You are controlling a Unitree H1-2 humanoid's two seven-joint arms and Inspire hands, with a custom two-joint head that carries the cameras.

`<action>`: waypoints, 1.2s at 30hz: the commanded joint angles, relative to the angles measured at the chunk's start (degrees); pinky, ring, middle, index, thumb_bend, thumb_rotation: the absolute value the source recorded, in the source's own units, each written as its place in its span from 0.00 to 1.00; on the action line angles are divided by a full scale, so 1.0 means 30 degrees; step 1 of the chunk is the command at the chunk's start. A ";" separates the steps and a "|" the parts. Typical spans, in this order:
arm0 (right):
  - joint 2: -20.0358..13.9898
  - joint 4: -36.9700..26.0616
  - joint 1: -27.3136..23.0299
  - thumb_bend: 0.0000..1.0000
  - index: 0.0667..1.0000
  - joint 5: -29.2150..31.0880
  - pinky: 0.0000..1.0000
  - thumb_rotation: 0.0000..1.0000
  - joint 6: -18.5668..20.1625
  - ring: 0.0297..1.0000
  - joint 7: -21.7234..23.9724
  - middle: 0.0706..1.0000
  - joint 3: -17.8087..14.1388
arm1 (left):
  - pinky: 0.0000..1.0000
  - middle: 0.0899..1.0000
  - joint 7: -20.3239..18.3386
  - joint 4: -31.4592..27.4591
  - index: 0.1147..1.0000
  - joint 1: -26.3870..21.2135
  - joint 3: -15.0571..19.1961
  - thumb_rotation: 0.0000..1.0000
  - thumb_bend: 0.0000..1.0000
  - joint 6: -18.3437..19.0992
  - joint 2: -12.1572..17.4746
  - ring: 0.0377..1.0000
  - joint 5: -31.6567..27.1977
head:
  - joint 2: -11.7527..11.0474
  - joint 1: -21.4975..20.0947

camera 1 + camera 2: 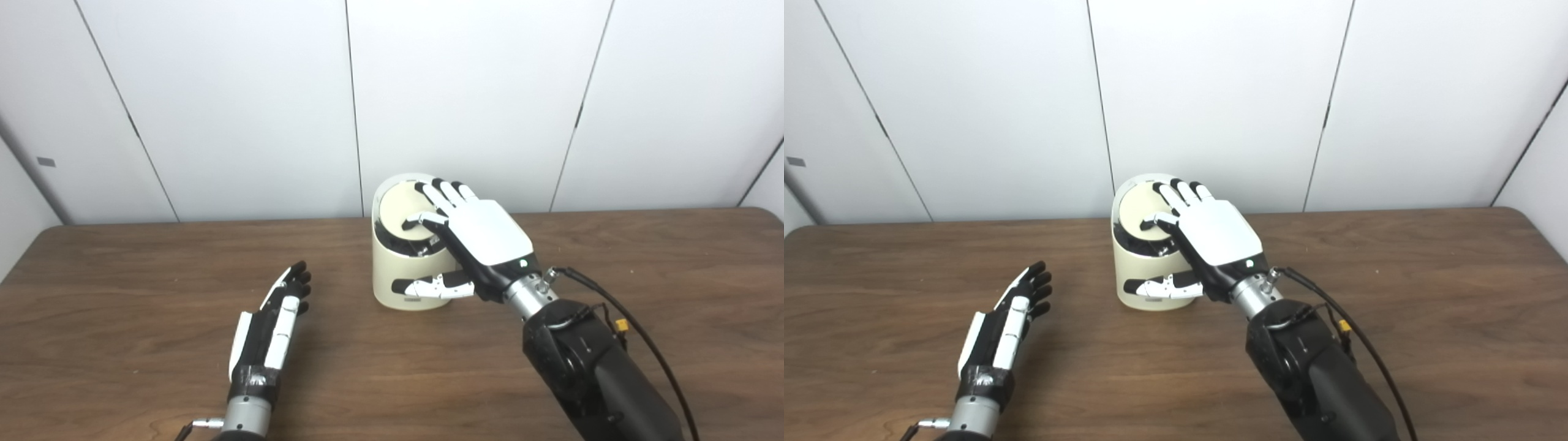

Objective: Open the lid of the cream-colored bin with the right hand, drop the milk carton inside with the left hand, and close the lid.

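Observation:
The cream-colored bin (392,278) stands at the middle of the table, near the wall. Its round lid (394,205) is shut, with a glossy black band showing along its near edge. My right hand (484,236) lies over the top of the bin with fingers spread flat on the lid and the thumb across the bin's front wall; it grips nothing. My left hand (275,318) is held open and empty above the table to the left of the bin, fingers pointing away from me. No milk carton shows in either view.
The brown wooden table (643,275) runs to a white panelled wall (245,110) just behind the bin. My right forearm, with a black cable (637,331) along it, crosses the table's right front.

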 commanded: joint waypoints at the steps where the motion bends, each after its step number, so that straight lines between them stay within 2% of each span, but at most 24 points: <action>1: -0.0300 0.0201 -0.0345 0.57 0.70 -0.0531 1.00 0.82 -0.0065 1.00 0.0632 0.99 -0.0021 | 0.89 0.90 -0.0025 -0.0715 0.94 -0.0566 -0.0020 0.95 0.59 -0.0144 -0.0166 0.90 -0.0188 | 0.0044 -0.0006; 9: -0.0429 0.0293 -0.0470 0.59 0.68 -0.1519 1.00 0.97 -0.0007 1.00 0.2279 1.00 0.0078 | 0.88 0.89 -0.0129 -0.1637 0.94 -0.0561 -0.0202 0.97 0.58 0.0703 -0.0437 0.90 -0.0457 | 0.0122 0.0013; 14: -0.0263 0.0253 -0.0332 0.61 0.69 -0.1186 1.00 0.99 0.0016 1.00 0.2511 1.00 -0.0133 | 0.90 0.89 -0.0072 -0.1669 0.94 -0.0591 -0.0128 0.97 0.58 0.0756 -0.0561 0.90 -0.0559 | 0.0045 -0.0014; 18: 0.0046 0.0018 -0.0113 0.59 0.71 -0.0026 1.00 0.95 -0.0081 1.00 0.1777 1.00 -0.0817 | 0.90 0.89 -0.0053 -0.1575 0.94 -0.0592 -0.0153 0.96 0.59 0.0686 -0.0608 0.90 -0.0534 | 0.0006 0.0005; 20: 0.0338 -0.0482 0.0033 0.59 0.74 0.1190 1.00 0.96 0.0131 1.00 0.1755 1.00 -0.1527 | 0.90 0.89 -0.0032 -0.1552 0.94 -0.0618 -0.0144 0.96 0.59 0.0693 -0.0642 0.90 -0.0544 | -0.0004 0.0066; 24: 0.1115 -0.2017 0.0362 0.58 0.86 0.3397 1.00 1.00 0.1191 1.00 0.2001 1.00 -0.3237 | 0.90 0.89 -0.0075 -0.1451 0.94 -0.0648 -0.0107 0.96 0.58 0.0481 -0.0611 0.90 -0.0618 | -0.0040 0.0098; 28: 0.1311 -0.2805 0.0783 0.55 0.97 0.5300 0.97 1.00 0.1057 1.00 0.1295 1.00 -0.4823 | 0.91 0.89 -0.0070 -0.1421 0.93 -0.0649 -0.0089 0.95 0.57 0.0470 -0.0579 0.90 -0.0625 | -0.0049 0.0099; 32: 0.1476 -0.2746 0.1281 0.54 1.00 0.6706 0.97 1.00 0.0985 1.00 0.0484 1.00 -0.5924 | 0.91 0.90 -0.0121 -0.1408 0.94 -0.0683 -0.0046 0.94 0.58 0.0493 -0.0533 0.90 -0.0723 | -0.0051 0.0084; 36: 0.1764 -0.2272 0.2199 0.53 1.00 0.8490 0.91 1.00 0.1196 1.00 -0.0301 0.98 -0.6999 | 0.90 0.90 -0.0114 -0.1540 0.94 -0.0713 0.0043 0.95 0.56 0.0517 -0.0362 0.90 -0.0733 | -0.0018 0.0060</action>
